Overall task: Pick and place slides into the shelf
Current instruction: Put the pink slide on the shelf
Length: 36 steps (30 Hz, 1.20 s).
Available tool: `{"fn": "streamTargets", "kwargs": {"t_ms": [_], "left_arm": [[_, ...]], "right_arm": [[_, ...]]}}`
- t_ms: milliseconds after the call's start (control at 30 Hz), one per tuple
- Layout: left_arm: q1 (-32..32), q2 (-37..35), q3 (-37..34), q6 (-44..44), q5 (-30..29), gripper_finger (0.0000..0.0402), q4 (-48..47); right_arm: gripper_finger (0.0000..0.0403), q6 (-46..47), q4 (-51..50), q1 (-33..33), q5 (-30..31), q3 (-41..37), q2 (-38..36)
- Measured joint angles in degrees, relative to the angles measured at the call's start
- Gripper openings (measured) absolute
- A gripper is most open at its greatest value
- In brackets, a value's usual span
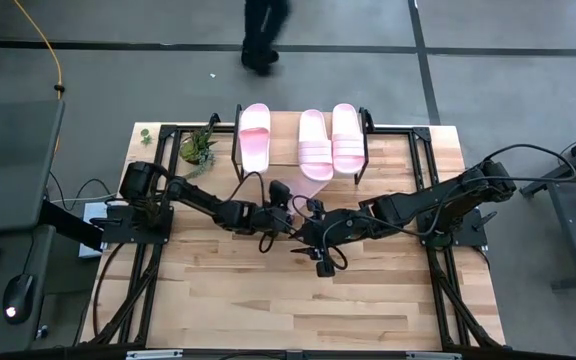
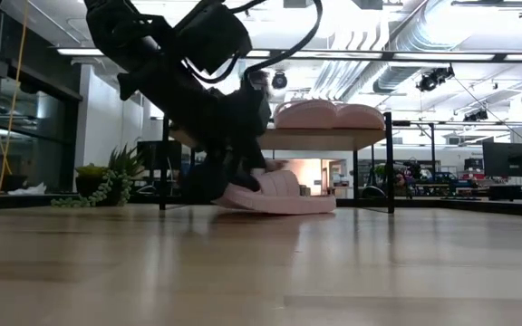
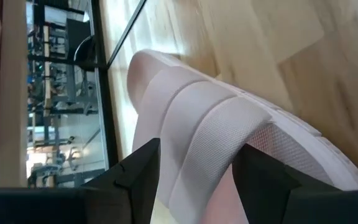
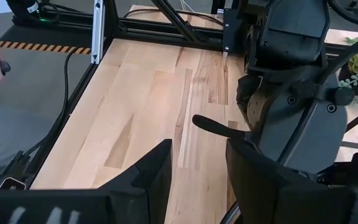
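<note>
Left fingers [image 3: 138, 180] open — right fingers [image 4: 157, 171] apart

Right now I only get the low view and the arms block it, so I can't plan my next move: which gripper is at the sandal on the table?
Observer: The left gripper. Its fingers straddle the strap of the sandal on the table but don't grip it yet.
Operator: And the other arm?
Observer: The right gripper is open and empty, hovering over bare table close to the left arm.
Operator: How full is the shelf?
Observer: Three sandals lie on top of the shelf: one toward the left end and two side by side toward the right, with a gap between them.
</note>
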Motion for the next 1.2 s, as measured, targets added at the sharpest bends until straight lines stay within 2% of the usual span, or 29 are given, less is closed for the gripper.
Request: {"fn": "streamTargets", "kwargs": {"t_ms": [300, 500, 633, 933, 1067, 1200], "left_arm": [[0.0, 0.0, 0.0, -0.7, 5.4, 0.0179, 1.9], [0.0, 0.0, 0.0, -0.7, 4.4, 0.0172, 1.9], [0.0, 0.0, 0.0, -0.7, 2.9, 0.0138, 1.9], [0.0, 0.0, 0.0, -0.7, 2.8, 0.0012, 1.8], [-0.1, 0.0, 0.0, -0.7, 1.9, 0.0015, 1.8], [-1.0, -0.1, 0.0, -0.2, -3.4, 0.0006, 1.7]], "right_arm": [[0.0142, 0.4, 0.4, 0.0, 0.0, 0.0, 0.0], [0.0142, 1.5, 0.4, 0.0, 0.0, 0.0, 0.0], [0.0142, 1.5, 0.4, 0.3, 0.3, 0.0, 0.0], [0.0142, 1.0, 1.9, 1.4, 0.6, 0.0, 0.1], [0.0142, 1.0, 1.9, 1.5, 1.0, 0.0, 0.1], [0.0142, 0.8, 1.9, 1.4, 1.2, 0.0, 0.1]]}}
